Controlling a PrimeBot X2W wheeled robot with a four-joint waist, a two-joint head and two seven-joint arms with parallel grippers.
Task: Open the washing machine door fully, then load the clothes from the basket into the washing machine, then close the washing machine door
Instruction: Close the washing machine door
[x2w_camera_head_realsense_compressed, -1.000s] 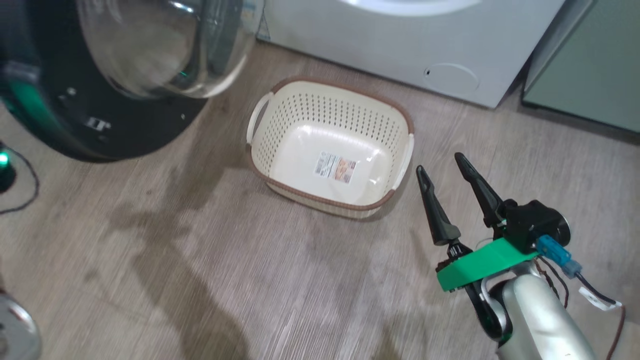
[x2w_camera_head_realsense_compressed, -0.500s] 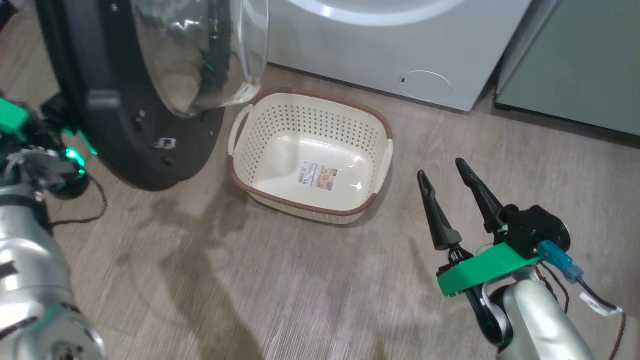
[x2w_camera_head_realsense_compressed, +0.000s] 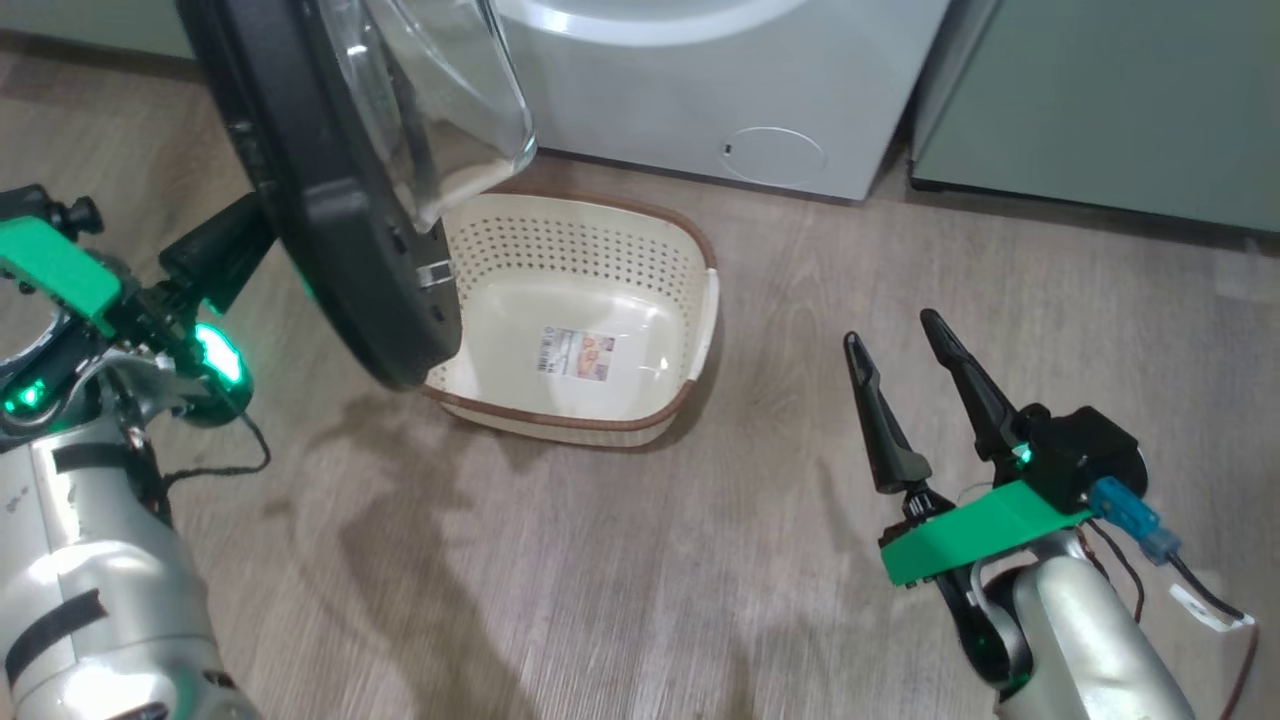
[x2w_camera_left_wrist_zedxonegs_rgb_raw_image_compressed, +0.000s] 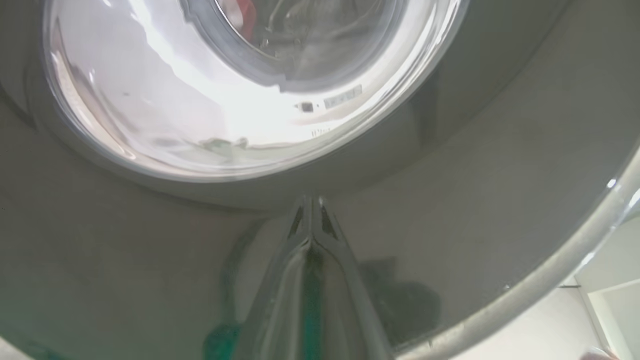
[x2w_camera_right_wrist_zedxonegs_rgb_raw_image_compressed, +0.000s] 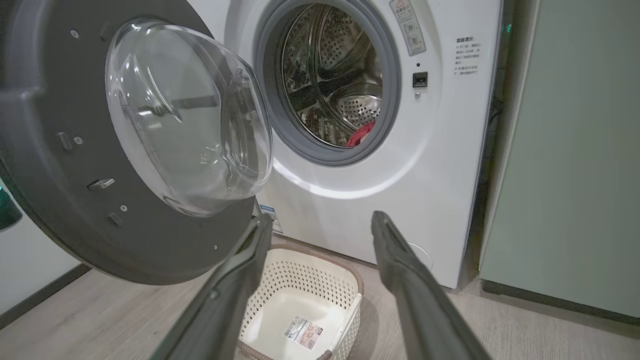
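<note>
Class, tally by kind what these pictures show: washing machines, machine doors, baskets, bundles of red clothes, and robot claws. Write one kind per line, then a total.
washing machine: 1
washing machine door: 1
basket: 1
red clothes, one bundle in the drum: 1
claws: 2, the left claw shut and the right claw open
Total: 6

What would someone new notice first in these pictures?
The big black-rimmed door, with its bulging glass, stands open left of the white washer. Below it on the floor sits an empty cream basket, and a scrap of red cloth shows low inside the steel drum.
</note>
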